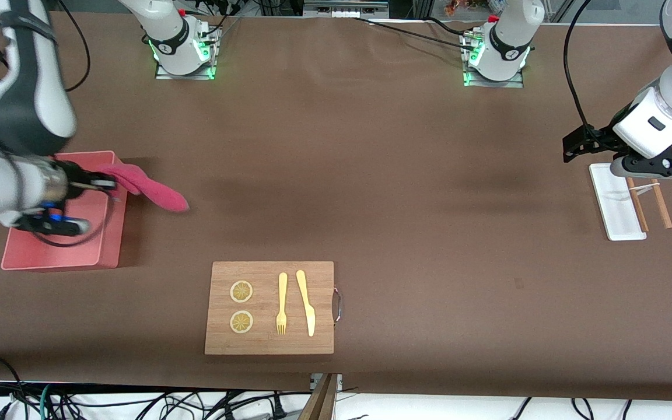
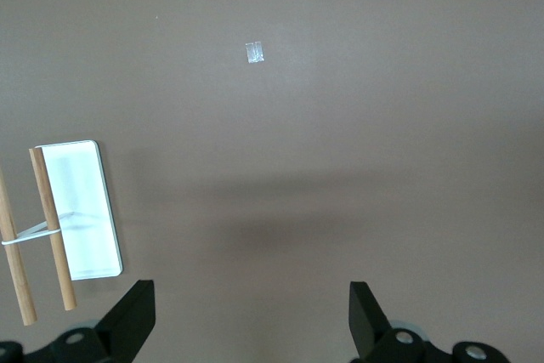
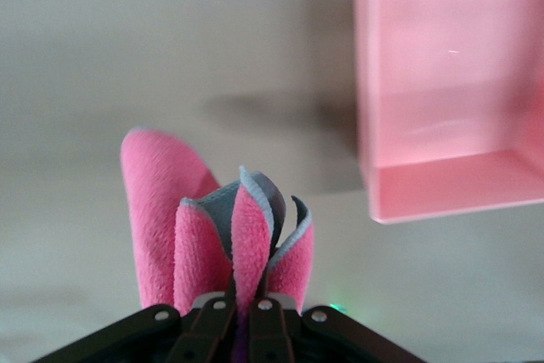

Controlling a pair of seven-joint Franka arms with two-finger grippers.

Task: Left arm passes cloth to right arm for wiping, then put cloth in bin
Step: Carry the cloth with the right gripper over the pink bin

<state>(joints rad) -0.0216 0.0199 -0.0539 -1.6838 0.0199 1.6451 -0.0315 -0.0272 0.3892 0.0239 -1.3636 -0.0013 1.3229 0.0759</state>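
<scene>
Now the right gripper (image 1: pixel 108 184) pinches the cloth (image 1: pixel 152 188) over the bin's (image 1: pixel 56 256) edge — left gripper (image 2: pixel 252 316) wide apart.

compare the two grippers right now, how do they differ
The right gripper is shut on the cloth, which hangs over the bin's edge; the left gripper is open and holds nothing. The right gripper is by the pink bin; the left is over the white tray. Both are up off the table.
</scene>
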